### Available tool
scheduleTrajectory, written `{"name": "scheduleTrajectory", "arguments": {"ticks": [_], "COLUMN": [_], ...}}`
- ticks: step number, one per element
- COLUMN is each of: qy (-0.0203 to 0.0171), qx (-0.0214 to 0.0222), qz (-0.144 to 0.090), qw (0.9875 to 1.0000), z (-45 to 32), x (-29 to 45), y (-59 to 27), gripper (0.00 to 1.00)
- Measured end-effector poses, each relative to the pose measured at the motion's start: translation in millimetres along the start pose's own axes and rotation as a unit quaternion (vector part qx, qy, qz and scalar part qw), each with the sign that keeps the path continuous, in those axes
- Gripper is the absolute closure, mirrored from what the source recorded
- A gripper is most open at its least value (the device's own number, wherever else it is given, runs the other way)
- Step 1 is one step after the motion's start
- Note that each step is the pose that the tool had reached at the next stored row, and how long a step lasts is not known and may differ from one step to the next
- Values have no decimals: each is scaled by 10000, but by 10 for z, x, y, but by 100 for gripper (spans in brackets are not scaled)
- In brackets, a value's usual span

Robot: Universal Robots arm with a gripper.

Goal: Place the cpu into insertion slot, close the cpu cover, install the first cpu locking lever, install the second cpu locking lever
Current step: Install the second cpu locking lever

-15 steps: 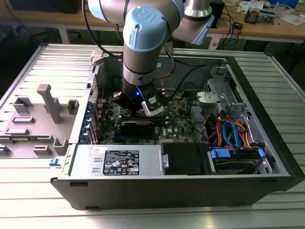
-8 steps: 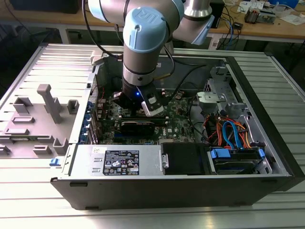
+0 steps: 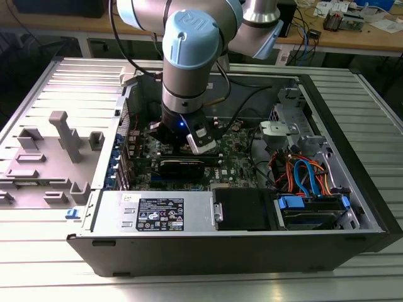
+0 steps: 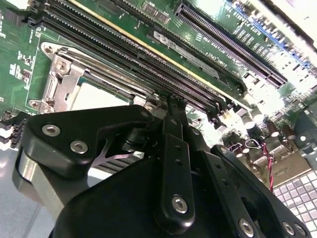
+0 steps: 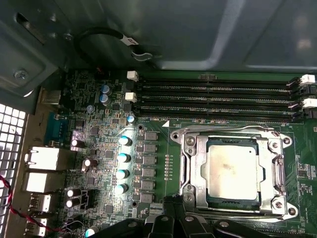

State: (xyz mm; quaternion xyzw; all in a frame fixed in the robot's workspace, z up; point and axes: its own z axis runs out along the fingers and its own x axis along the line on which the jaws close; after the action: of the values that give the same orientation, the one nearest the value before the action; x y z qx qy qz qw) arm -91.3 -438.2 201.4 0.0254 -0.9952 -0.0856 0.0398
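Note:
In the first wrist view the cpu [image 5: 233, 171] lies flat in the insertion slot [image 5: 232, 204], its dull silver top showing through the window of the cpu cover [image 5: 189, 171]. The cover lies down around it. Thin metal lever rods run along two sides of the cover. My gripper [image 5: 171, 201] is shut, its black fingertips just off one corner of the socket frame and holding nothing. The second wrist view shows the gripper [image 4: 171, 101] reaching between the socket's metal frame [image 4: 62, 82] and the memory slots. In the exterior view the gripper [image 3: 189, 141] hangs low inside the open computer case.
Long black memory slots [image 5: 218, 96] run beside the socket. Capacitors [image 5: 121, 158] and rear ports [image 5: 47, 158] stand on the green board. The case [image 3: 352, 157] holds a power supply [image 3: 157, 212] and a drive bay with orange and blue cables [image 3: 308, 179]. Grey fixtures [image 3: 63, 132] sit at the exterior view's left.

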Motion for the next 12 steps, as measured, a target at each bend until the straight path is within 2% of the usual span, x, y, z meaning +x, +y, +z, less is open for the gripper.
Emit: {"name": "scheduleTrajectory", "arguments": {"ticks": [2,6,10,12], "qy": [1,0,-1,-1], "qx": [15,11,-6,-32], "qz": [1,1,0,-3], "qw": [10000,10000,10000,10000], "z": [-9,-12,-10,-9], "x": [1,1,9,20], "y": [0,2,7,10], "gripper": [89,89,89,89]}}
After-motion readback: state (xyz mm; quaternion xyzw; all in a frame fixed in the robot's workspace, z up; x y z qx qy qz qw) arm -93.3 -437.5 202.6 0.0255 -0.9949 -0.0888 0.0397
